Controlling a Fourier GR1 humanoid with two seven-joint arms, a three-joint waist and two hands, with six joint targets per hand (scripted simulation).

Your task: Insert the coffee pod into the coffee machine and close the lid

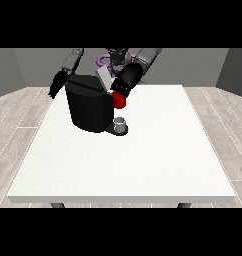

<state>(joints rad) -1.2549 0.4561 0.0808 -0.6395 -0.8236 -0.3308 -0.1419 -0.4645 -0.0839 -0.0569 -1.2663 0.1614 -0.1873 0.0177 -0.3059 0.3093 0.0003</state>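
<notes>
Front view: a small grey thing (121,121) sits on the dark base at the foot of the black coffee machine (89,106); it is a cup, not the coffee pod; whether the pod shows elsewhere cannot be told for certain. A pod of this kind would likely be light, stiff and smooth-sided, best pinched across its sides near the rim. The machine stands on the white table (143,165) near the far edge, towards the far left corner as seen here. Its pale lid (103,78) is tilted up and open. Just below the lid there is a red thing at the machine (119,100). The hand at the view's right (124,86) is held against the machine's top, right above the red thing; whether its fingers are curled or straight cannot be told. The hand at the view's left (56,85) hangs beside the machine's far side, apart from it, fingers seemingly straight and pointing down, holding nothing.
</notes>
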